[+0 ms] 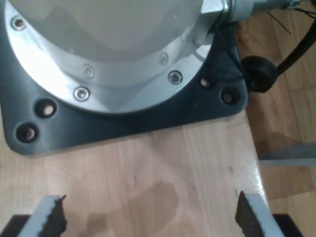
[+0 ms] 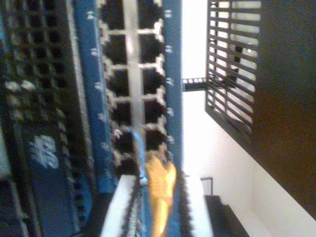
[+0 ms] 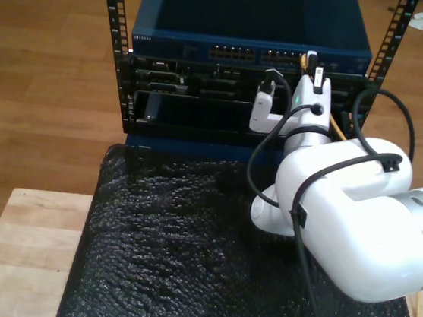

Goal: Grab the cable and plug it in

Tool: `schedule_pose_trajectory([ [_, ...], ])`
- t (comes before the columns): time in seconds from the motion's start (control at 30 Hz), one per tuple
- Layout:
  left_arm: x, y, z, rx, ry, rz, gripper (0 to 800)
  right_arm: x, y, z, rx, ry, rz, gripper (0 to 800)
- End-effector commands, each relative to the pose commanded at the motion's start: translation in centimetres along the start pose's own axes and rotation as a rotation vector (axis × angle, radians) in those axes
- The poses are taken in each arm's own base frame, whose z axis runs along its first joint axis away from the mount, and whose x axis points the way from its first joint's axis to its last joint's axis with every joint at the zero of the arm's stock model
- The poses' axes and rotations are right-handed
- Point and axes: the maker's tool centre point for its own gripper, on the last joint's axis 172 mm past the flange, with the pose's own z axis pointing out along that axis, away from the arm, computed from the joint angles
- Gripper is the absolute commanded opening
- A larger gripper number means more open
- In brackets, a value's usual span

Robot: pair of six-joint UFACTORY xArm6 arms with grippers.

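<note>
- You see my second end effector [image 2: 157,207] closed on the cable [image 2: 160,190]: its two toothed fingers [image 2: 121,207] press the yellow boot from both sides, and the cable's lower run is cut off at the picture's edge.
- The clear plug at the cable's tip is blurred, right at a port in the blue switch [image 2: 170,74]; you cannot tell whether it is seated.
- In the exterior view the white arm [image 3: 343,212] hides most of that end effector [image 3: 312,67], which is up at the switch [image 3: 252,33] towards the exterior view's right; only a short yellow stretch of cable [image 3: 309,61] shows there.
- My first end effector [image 1: 148,215] stands wide open, holding nothing, its pads [image 1: 54,215] well apart above the wooden worktop [image 1: 148,168].
- Just beyond it you see a round metal arm base [image 1: 113,59] on a dark mounting plate [image 1: 49,118].
</note>
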Motion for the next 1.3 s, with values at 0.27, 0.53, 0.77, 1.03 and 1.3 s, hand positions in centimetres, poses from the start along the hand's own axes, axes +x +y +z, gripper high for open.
schedule_pose_trajectory([
  [0.27,0.0,0.0,0.0,0.000,0.000,0.000,800,0.9,0.5,0.2,0.007,0.031,-0.003,431],
  [0.53,0.0,0.0,0.0,0.000,-0.002,0.000,800,1.1,1.0,0.1,0.068,0.047,0.000,505],
  [0.77,0.0,0.0,0.0,0.000,0.000,0.000,800,1.1,1.8,-0.2,0.113,0.057,0.007,531],
  [1.03,0.0,0.0,0.0,0.000,0.000,0.000,800,1.4,3.4,-0.7,0.123,0.068,0.014,533],
  [1.3,0.0,0.0,0.0,0.000,-0.002,0.000,800,0.7,4.4,-2.3,0.165,0.074,0.010,559],
])
